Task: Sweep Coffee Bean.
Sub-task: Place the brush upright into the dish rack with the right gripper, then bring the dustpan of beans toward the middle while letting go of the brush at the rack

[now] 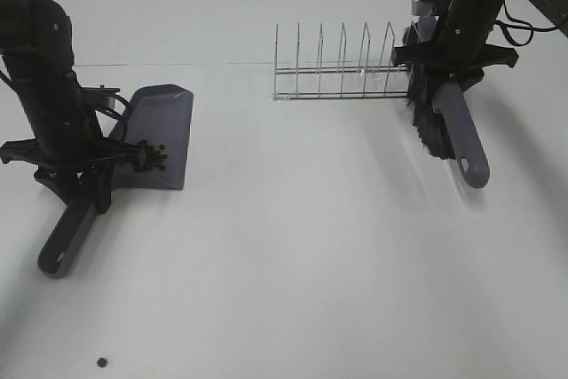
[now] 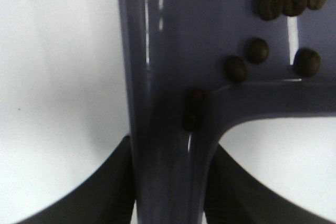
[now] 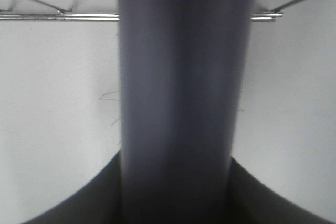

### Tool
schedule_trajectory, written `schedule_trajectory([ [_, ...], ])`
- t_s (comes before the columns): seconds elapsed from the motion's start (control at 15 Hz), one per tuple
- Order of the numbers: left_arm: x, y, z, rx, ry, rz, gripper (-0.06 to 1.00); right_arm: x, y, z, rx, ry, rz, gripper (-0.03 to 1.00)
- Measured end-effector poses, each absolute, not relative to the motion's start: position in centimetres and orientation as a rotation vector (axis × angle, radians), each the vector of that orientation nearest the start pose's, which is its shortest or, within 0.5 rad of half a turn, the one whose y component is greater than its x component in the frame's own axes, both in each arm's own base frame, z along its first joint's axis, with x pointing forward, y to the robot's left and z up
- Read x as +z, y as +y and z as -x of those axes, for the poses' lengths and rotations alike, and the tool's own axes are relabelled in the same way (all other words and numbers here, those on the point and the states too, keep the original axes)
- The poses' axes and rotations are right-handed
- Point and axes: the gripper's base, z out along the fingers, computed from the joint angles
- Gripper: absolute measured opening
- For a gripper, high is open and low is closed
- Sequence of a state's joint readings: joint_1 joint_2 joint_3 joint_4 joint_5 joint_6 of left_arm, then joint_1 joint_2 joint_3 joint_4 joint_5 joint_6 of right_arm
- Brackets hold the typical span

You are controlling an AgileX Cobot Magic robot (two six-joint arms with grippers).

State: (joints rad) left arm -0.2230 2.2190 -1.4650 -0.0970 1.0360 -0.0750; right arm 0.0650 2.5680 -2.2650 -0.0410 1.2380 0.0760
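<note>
A grey dustpan [image 1: 164,117] lies on the white table at the left, and my left gripper [image 1: 93,170] is shut on its handle [image 2: 168,171]. Several dark coffee beans [image 1: 155,159] sit bunched at the back of the pan near the handle; up close these coffee beans [image 2: 257,51] are scattered over its floor. One stray bean [image 1: 102,362] lies alone on the table near the front left edge. At the right, my right gripper [image 1: 448,64] is shut on a grey brush [image 1: 466,144], lifted and tilted with its black bristles [image 1: 426,122] facing left. The brush handle [image 3: 178,103] fills the right wrist view.
A wire dish rack [image 1: 333,68] stands at the back centre, right beside the brush; its rods [image 3: 58,17] show behind the handle. The white table [image 1: 311,246] stretches between the two arms.
</note>
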Motion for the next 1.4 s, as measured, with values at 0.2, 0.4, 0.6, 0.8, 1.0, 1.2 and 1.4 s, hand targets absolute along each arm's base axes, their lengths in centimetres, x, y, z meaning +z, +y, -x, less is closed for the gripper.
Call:
schedule_trajectory([
  [0.2, 9.7, -9.6, -38.8, -0.106, 3.28, -0.147, 0.31, 12.0, 3.0, -51.8, -0.032, 3.023, 0.009, 0.26],
  [0.4, 9.7, -9.7, -38.8, -0.118, 3.281, -0.139, 0.31, 12.0, 3.0, -51.8, -0.032, 3.023, 0.029, 0.26],
  [0.6, 9.7, -9.8, -38.8, -0.142, 3.283, -0.122, 0.31, 12.0, 3.0, -51.8, -0.033, 3.023, 0.036, 0.26],
  [0.8, 9.8, -9.9, -38.7, -0.16, 3.293, -0.11, 0.31, 12.6, 3.0, -51.8, -0.032, 3.012, 0.037, 0.32],
  [1.0, 9.8, -9.9, -38.6, -0.161, 3.3, -0.115, 0.31, 14.5, 2.9, -51.8, -0.031, 2.97, 0.044, 0.56],
  [1.2, 9.8, -9.9, -38.6, -0.161, 3.302, -0.115, 0.31, 16.2, 2.9, -51.7, -0.032, 2.938, 0.049, 0.61],
  [1.4, 9.8, -9.9, -38.6, -0.161, 3.302, -0.115, 0.31, 19.8, 2.8, -51.3, -0.034, 2.869, 0.051, 0.61],
])
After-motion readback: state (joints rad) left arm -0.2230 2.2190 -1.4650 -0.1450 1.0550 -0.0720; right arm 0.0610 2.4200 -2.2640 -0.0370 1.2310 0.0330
